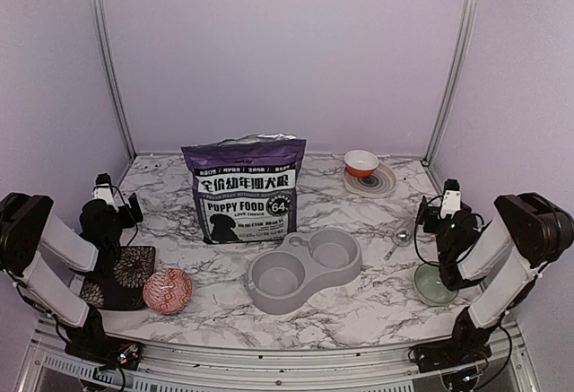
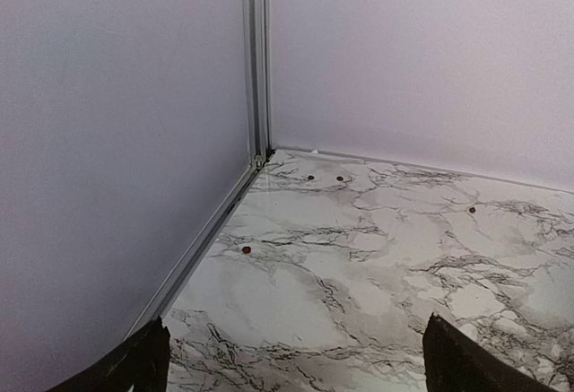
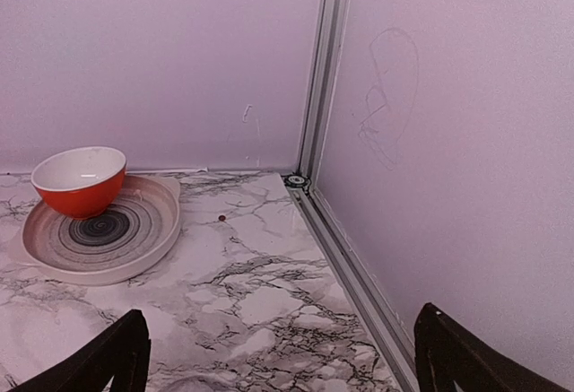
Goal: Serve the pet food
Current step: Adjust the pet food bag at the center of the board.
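Several stray brown pellets of pet food (image 2: 246, 250) lie on the marble near the left back corner, and one pellet (image 3: 221, 218) lies beside the striped plate. No heap of it shows. The purple "PUPPY FOOD" bag (image 1: 243, 187) stands upright at the centre back. In front of it sits the grey double-bowl feeder (image 1: 303, 269), both wells bare. My left gripper (image 1: 112, 196) (image 2: 296, 361) hangs open over bare marble at the left. At the right, my right gripper (image 1: 441, 208) (image 3: 282, 361) is open too, with nothing between its fingers.
A small metal spoon (image 1: 399, 239) lies right of the feeder, a pale green bowl (image 1: 435, 284) under the right arm. An orange bowl (image 1: 361, 162) sits on a striped plate (image 1: 381, 181) at back right. A red patterned bowl (image 1: 168, 289) and dark mat (image 1: 121, 275) lie front left.
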Tool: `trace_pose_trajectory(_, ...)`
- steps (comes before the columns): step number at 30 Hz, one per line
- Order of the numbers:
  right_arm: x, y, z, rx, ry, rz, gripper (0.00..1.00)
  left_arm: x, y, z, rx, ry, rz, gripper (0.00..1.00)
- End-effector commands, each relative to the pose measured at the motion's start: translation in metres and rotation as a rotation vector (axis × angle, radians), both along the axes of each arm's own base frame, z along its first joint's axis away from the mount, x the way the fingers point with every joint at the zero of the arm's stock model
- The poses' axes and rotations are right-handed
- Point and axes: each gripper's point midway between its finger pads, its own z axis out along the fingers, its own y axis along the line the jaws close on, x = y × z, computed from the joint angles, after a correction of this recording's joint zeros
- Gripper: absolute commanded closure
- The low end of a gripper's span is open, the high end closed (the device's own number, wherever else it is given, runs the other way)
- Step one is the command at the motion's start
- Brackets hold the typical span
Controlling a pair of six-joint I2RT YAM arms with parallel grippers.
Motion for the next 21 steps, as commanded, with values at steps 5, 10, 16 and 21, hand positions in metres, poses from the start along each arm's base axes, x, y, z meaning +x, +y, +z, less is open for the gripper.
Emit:
trace_pose_trajectory(5,0.003,-0.002,0.009,0.018,-0.03,0.003,0.0,0.0,0.001,0.004,-0.003,-0.024,-0.001,0.01)
trace_pose_trajectory(10,0.003,-0.002,0.009,0.019,-0.029,0.003,0.0,0.0,0.001,0.004,-0.003,-0.024,-0.001,0.01)
trace_pose_trajectory(16,0.0,0.007,0.014,-0.01,-0.054,0.057,0.0,-0.002,0.001,0.009,-0.001,-0.037,0.0,0.01)
trace_pose_trajectory(21,-0.01,0.01,0.026,-0.036,-0.077,0.029,0.0,-0.009,0.002,0.03,-0.02,-0.037,0.007,0.01)
